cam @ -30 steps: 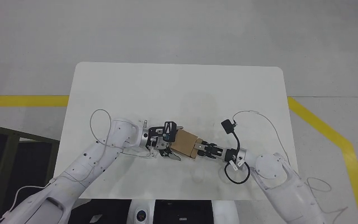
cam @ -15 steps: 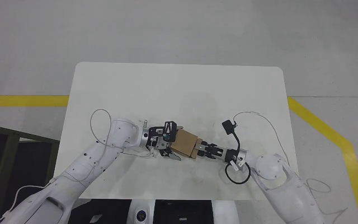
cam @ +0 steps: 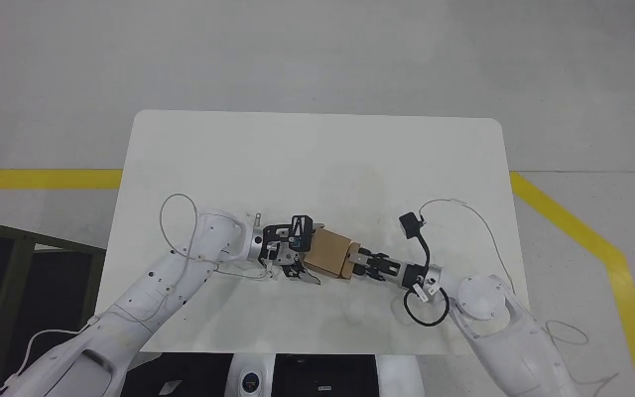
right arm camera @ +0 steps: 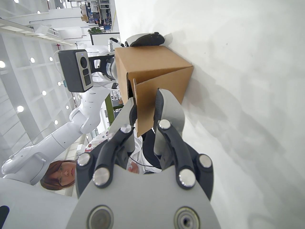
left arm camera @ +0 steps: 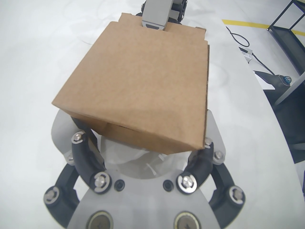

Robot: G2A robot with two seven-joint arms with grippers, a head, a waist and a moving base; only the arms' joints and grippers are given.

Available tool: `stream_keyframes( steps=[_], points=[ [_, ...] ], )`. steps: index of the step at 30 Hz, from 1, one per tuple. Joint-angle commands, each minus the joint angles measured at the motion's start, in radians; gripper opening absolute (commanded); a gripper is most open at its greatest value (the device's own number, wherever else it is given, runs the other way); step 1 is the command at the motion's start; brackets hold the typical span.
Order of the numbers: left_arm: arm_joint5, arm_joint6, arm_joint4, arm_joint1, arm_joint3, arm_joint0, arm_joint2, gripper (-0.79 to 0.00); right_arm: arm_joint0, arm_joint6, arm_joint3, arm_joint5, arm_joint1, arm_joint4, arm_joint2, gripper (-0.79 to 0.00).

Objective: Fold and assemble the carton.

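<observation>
A brown carton [cam: 329,254] lies on the white table [cam: 298,149] near its middle, held from one end. My left gripper [cam: 295,252] straddles one end; in the left wrist view its fingers [left arm camera: 209,129] press the carton [left arm camera: 140,82] on both sides. The end flaps there look folded shut. My right gripper [cam: 355,264] is at the opposite end. In the right wrist view my right gripper's fingers are parted at a loose side flap of the carton [right arm camera: 152,72], which stands slightly ajar.
A white cable loop [cam: 177,213] lies on the table by the left arm, and another cable [cam: 466,208] trails from the right arm. Bare table stretches behind the carton. A dark metal rack [left arm camera: 286,24] stands off the table's side.
The right arm's elbow and wrist camera have drifted slightly toward the right; the carton and the left gripper have stayed put.
</observation>
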Motion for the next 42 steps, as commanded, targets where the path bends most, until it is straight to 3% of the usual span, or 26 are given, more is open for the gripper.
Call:
stream_keyframes(
  steps=[1, 14, 24, 30, 42],
  points=[
    [0.0, 0.001, -0.001, 0.0, -0.001, 0.001, 0.0, 0.0, -0.001, -0.003, -0.002, 0.0, 0.0, 0.002, 0.0, -0.702],
    [0.0, 0.0, 0.001, 0.0, -0.005, 0.004, 0.003, 0.0, 0.041, -0.022, 0.008, 0.016, -0.012, -0.009, -0.041, -0.714],
    [0.0, -0.002, -0.001, 0.001, -0.002, 0.002, 0.005, 0.0, 0.032, -0.017, 0.004, 0.011, -0.01, -0.011, -0.019, -0.619],
    [0.0, -0.002, -0.002, 0.003, 0.001, 0.003, 0.007, 0.0, -0.008, 0.001, -0.028, 0.01, 0.0, -0.016, 0.021, -0.6],
    [0.0, -0.007, -0.003, 0.006, -0.002, 0.003, 0.007, 0.0, -0.026, 0.012, -0.036, 0.007, 0.002, -0.01, 0.026, -0.665]
  ],
)
